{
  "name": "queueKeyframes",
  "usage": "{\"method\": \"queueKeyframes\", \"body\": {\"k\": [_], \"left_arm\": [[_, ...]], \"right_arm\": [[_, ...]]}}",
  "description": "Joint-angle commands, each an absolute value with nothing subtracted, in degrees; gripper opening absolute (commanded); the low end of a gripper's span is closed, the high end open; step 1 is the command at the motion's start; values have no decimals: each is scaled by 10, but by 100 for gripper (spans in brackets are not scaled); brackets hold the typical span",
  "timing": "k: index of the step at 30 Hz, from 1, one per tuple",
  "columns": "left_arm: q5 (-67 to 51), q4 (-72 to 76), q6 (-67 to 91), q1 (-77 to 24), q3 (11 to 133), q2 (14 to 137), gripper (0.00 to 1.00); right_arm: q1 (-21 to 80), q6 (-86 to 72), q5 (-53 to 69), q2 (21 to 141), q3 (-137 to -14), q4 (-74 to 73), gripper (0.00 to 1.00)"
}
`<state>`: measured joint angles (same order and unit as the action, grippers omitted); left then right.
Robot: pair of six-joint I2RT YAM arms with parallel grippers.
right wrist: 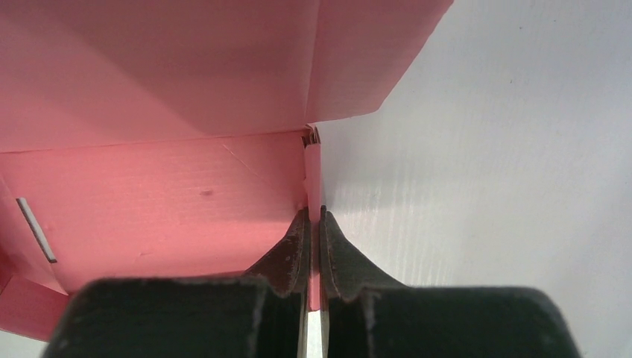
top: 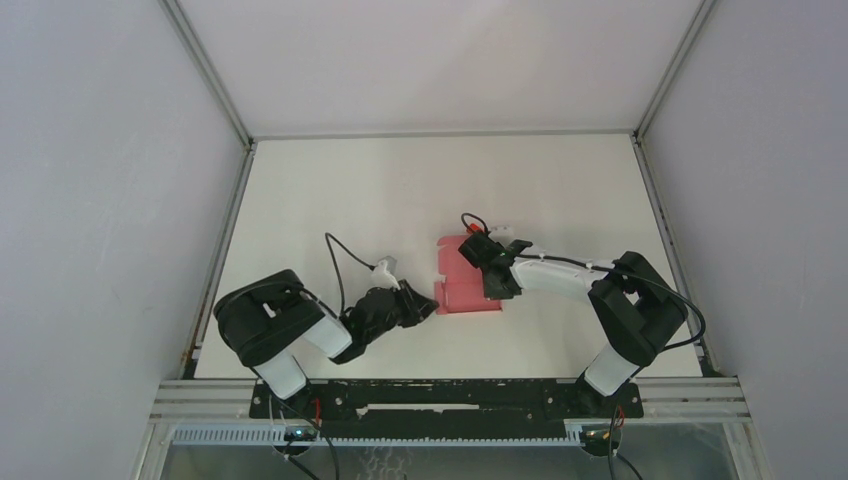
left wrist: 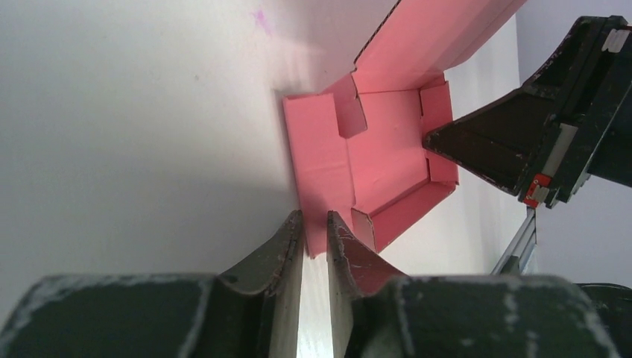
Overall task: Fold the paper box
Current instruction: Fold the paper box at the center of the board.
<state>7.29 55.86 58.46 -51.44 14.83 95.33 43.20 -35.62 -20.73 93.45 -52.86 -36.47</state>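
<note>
The pink paper box (top: 462, 298) lies partly folded on the white table between my two arms. In the left wrist view the box (left wrist: 387, 156) has a flat base, low raised side walls and a big panel rising at the top. My left gripper (left wrist: 314, 218) (top: 428, 305) sits at the box's near left flap. Its jaws stand a narrow gap apart, with the flap's corner showing behind them and not pinched. My right gripper (right wrist: 314, 212) (top: 492, 285) (left wrist: 431, 139) is shut on the thin upright edge of the box's (right wrist: 164, 194) right side wall.
The white table (top: 400, 180) is ringed by grey enclosure walls with metal rails (top: 232, 200) along its edges. A black cable (top: 338, 262) loops up from the left wrist. Both arm bases stand at the near edge.
</note>
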Motion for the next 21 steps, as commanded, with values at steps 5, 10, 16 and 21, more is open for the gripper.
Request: {"method": "queueKeyframes", "body": {"k": [5, 10, 16, 21], "left_arm": [[81, 647, 610, -491, 82, 951, 23], [85, 632, 618, -469, 72, 960, 23], [70, 653, 621, -465, 104, 1031, 21], [45, 740, 639, -462, 112, 1103, 21]], "right_arm": [[430, -351, -190, 942, -520, -332, 0], [430, -347, -178, 941, -513, -320, 0], [432, -334, -144, 930, -502, -288, 0], [432, -326, -118, 916, -497, -274, 0]]}}
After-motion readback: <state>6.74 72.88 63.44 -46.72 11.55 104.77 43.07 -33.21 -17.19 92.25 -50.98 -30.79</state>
